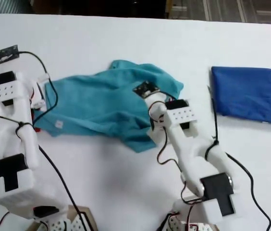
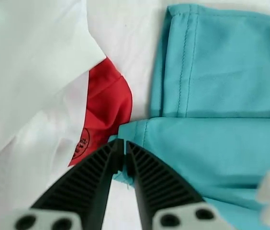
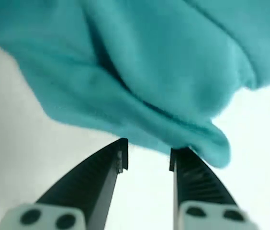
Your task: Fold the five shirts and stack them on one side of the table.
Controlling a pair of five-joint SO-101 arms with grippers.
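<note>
A teal shirt (image 1: pixel 111 103) lies crumpled and spread across the middle of the table. A blue shirt (image 1: pixel 251 94) lies folded flat at the right side. In the left wrist view my left gripper (image 2: pixel 124 160) is shut on a corner of the teal shirt's hem (image 2: pixel 211 143), at the shirt's left end. Beside that corner a red piece of cloth (image 2: pixel 107 108) with a dark print peeks out from under white fabric (image 2: pixel 34 57). My right gripper (image 3: pixel 149 155) is open just short of the teal shirt's near right edge (image 3: pixel 163 86), low over the table, with nothing between its fingers.
The white table (image 1: pixel 126 38) has free room behind the shirts and in front between the two arms. A small black board (image 1: pixel 7 53) with a cable is mounted on the left arm. Cables trail along both arms.
</note>
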